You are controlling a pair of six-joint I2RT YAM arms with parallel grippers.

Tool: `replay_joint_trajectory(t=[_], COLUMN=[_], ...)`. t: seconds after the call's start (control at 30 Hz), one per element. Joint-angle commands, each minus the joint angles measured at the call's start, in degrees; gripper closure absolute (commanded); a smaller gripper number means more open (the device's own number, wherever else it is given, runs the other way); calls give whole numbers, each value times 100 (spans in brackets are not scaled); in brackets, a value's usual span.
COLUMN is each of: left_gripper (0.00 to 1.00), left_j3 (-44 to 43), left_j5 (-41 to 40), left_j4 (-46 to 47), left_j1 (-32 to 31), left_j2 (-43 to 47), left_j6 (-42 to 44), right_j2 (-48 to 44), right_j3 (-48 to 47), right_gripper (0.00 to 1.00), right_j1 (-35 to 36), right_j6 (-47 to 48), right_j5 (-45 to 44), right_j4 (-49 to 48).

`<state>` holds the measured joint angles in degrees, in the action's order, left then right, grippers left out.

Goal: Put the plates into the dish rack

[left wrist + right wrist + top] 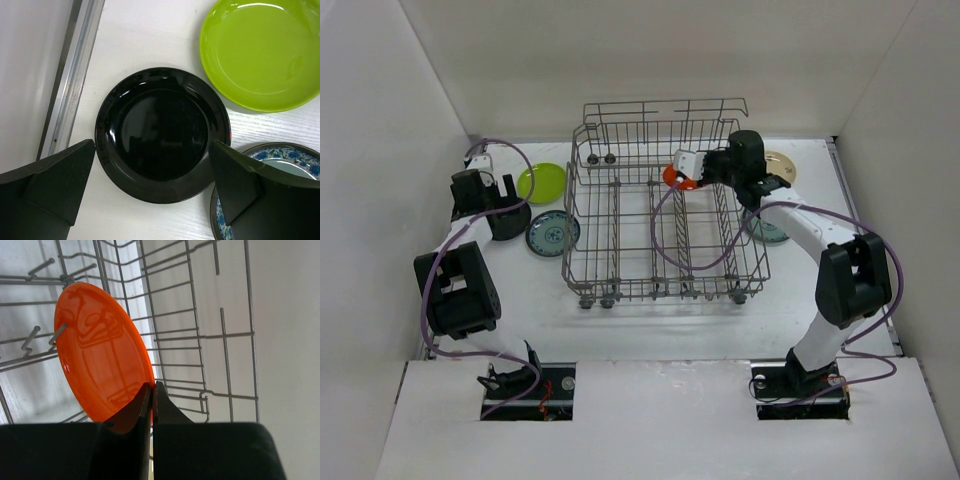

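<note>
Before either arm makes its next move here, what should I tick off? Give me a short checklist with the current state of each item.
1. Grip: right gripper shut on the rim of the orange plate: ok.
2. The orange plate is on edge inside the dish rack: ok.
3. The orange plate is seated between tines, safe to release: cannot tell.
4. Opening: left gripper open and straddling the black plate: ok.
5. The black plate lies apart from the lime green plate: ok.
6. The left gripper's way down is free of the teal plate: not ok, one side overlaps it in the wrist view.
</note>
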<state>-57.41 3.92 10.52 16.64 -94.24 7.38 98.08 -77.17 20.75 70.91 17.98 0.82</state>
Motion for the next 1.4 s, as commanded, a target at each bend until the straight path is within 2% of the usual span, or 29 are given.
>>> replay_joint_trajectory(t=[0.0,0.33,0.4,0.53,0.67,0.77,0.97,1.1,1.2,1.37], left_gripper=[0,0,0,0,0,0,0,0,0,0], left_j3=[-297,-455,-491,-500,-456,-403,-368,-394,-429,-456], left_j5=[65,65,65,65,65,65,65,65,65,65], left_j4=[204,204,187,178,187,204,257,257,266,266], left_j1=[63,98,98,98,98,80,45,28,10,-7], left_j2=[2,-95,-121,-121,-139,-156,-174,-200,-227,-218], left_j6=[-70,-61,-61,-52,-52,-52,-61,-70,-78,-78], right_j2=[27,-35,-70,-158,-403,-684,-1221,-1231,-985,-589], right_j3=[-1,386,483,580,633,607,115,-456,-764,-1343], right_gripper=[100,100,96,61,39,27,23,26,32,40], right_j1=[21,21,21,21,21,21,-67,-435,-874,-1753], right_j6=[-87,-148,-227,-412,-491,-570,-1105,-1755,-2528,-4406], right_j5=[-259,-391,-383,-374,-356,-418,-786,-1575,-2306,-2633], right_j4=[-381,-346,-337,-337,-354,-416,-626,-733,-531,609])
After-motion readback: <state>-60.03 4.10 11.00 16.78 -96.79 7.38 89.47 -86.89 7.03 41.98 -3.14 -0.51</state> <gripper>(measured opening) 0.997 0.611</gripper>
